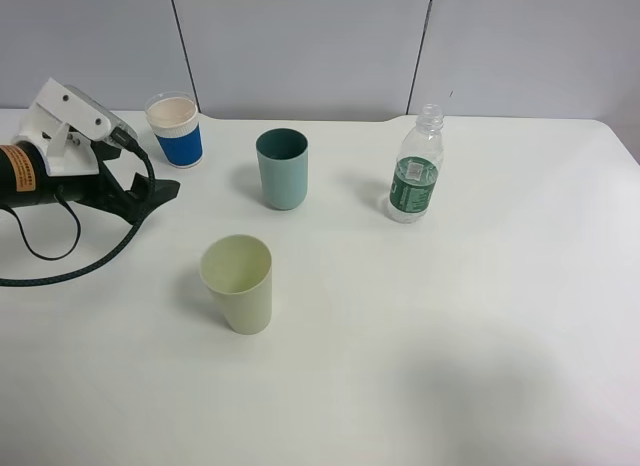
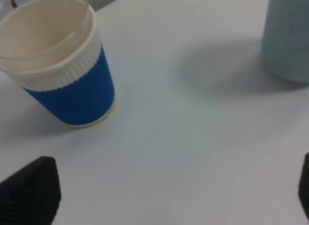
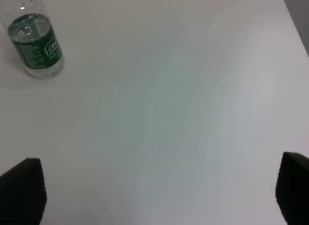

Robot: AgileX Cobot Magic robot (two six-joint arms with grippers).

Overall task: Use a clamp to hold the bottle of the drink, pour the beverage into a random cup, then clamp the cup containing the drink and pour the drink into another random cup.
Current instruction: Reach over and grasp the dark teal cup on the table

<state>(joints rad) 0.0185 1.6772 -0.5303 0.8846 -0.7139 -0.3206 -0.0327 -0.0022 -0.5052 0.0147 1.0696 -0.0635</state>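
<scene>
A clear uncapped bottle (image 1: 415, 168) with a green label stands upright at the back right of the white table (image 1: 450, 316). A teal cup (image 1: 282, 168) stands at the back middle, a blue-and-white paper cup (image 1: 175, 131) at the back left, and a pale green cup (image 1: 238, 283) nearer the front. My left gripper (image 1: 155, 198) is open and empty, low over the table, in front of the paper cup (image 2: 63, 65) and left of the teal cup (image 2: 289, 36). My right gripper (image 3: 157, 191) is open and empty, well apart from the bottle (image 3: 35, 39). The right arm is out of the high view.
A black cable (image 1: 60, 271) hangs in a loop from the left arm. The table's far edge meets a grey panelled wall (image 1: 300, 46). The table's right edge shows in the right wrist view (image 3: 294, 22).
</scene>
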